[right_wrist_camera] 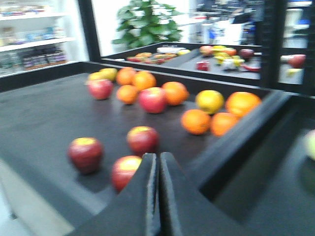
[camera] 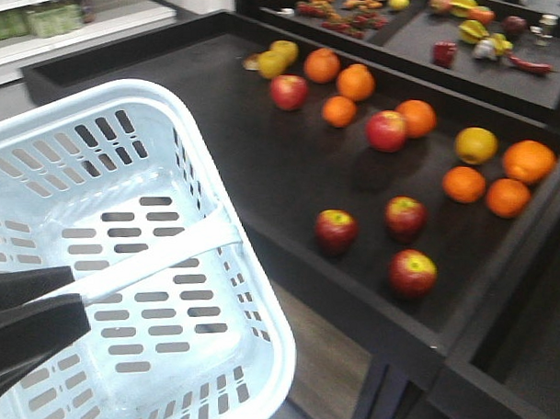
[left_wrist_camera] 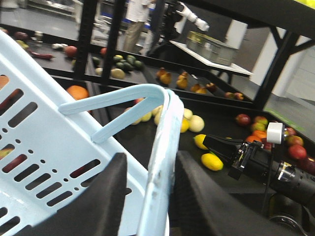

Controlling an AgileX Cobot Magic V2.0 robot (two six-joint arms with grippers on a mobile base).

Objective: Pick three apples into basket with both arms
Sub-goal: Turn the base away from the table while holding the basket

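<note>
Setting: shop, produce section. Evidence: low black bench (camera: 218, 134) with raised edges, carrying loose apples (camera: 336, 230) and oranges (camera: 355, 82). A second bench of mixed fruit (camera: 410, 35) stands behind it. White shelves (camera: 75, 18) of packaged goods run beyond the bench's left end. A slotted plastic shopping basket (camera: 33, 155) is held up before its front edge.

Front view: mounted high, tilted down and forward over black fruit table (camera: 263, 181). Basket (camera: 126, 149) very near lens, lower left. Apples (camera: 336, 230) and oranges (camera: 528, 161) at middle distance.
Left wrist view: behind left gripper (left_wrist_camera: 152, 164), looking along fingers. Basket rim right at lens; right arm (left_wrist_camera: 256, 158) and fruit shelves (left_wrist_camera: 162, 78) farther off.
Right wrist view: low, behind right gripper (right_wrist_camera: 158, 157), near table level, facing same apples and oranges, blurred.
Shared: front and right wrist, same table; front and left wrist, basket.
</note>
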